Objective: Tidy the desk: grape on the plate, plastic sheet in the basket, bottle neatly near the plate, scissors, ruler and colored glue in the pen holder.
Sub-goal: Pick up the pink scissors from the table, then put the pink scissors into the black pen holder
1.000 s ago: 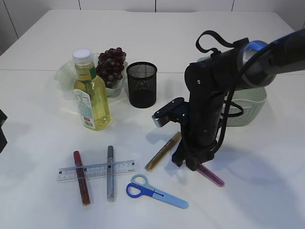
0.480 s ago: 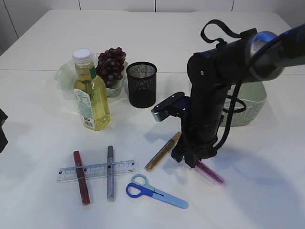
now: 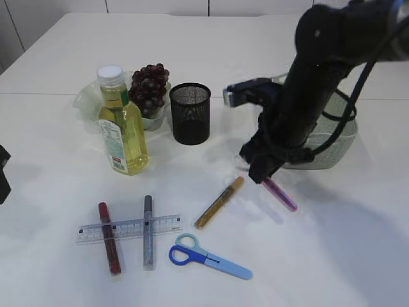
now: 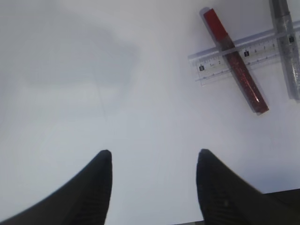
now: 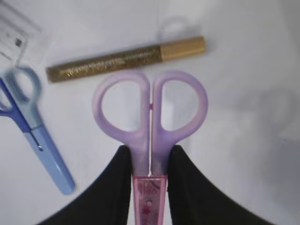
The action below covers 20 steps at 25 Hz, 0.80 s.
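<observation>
My right gripper is shut on a pair of purple-handled scissors with a pink blade cover, and they hang above the table. Below them lie a gold glue pen and blue scissors. A clear ruler lies over a red glue pen and a silver one. The black mesh pen holder stands mid-table. Grapes rest on the pale green plate, with the oil bottle upright beside it. My left gripper is open over bare table. I cannot make out the plastic sheet.
A pale green basket stands at the right, partly behind my right arm. The white table's near right part holds nothing. A dark part of the left arm shows at the left edge.
My right gripper has risen off the table with the purple scissors. The left gripper has not moved.
</observation>
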Motion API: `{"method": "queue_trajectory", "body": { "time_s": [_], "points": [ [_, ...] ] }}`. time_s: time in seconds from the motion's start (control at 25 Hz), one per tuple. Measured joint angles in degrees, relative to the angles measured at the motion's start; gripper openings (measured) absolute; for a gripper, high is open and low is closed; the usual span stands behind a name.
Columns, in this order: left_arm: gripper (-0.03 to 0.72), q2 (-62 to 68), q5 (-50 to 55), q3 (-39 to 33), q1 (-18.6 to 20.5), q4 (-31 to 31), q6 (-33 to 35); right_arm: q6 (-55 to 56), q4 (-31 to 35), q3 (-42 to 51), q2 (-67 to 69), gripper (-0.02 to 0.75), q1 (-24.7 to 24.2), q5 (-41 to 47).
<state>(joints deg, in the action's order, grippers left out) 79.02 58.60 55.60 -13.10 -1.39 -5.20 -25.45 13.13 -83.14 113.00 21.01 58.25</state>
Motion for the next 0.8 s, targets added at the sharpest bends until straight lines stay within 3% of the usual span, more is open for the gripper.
{"method": "queue_trajectory", "body": {
  "time_s": [0.32,0.8],
  "points": [
    [0.415,0.00,-0.09,0.00,0.00,0.00,0.00,-12.82,21.57,-9.92,-0.44,0.194,-8.64,1.96],
    [0.415,0.00,0.40,0.00,0.00,-1.03,0.00,-36.94,46.72,-18.33,6.24,0.194,-10.11,-6.69]
  ]
}}
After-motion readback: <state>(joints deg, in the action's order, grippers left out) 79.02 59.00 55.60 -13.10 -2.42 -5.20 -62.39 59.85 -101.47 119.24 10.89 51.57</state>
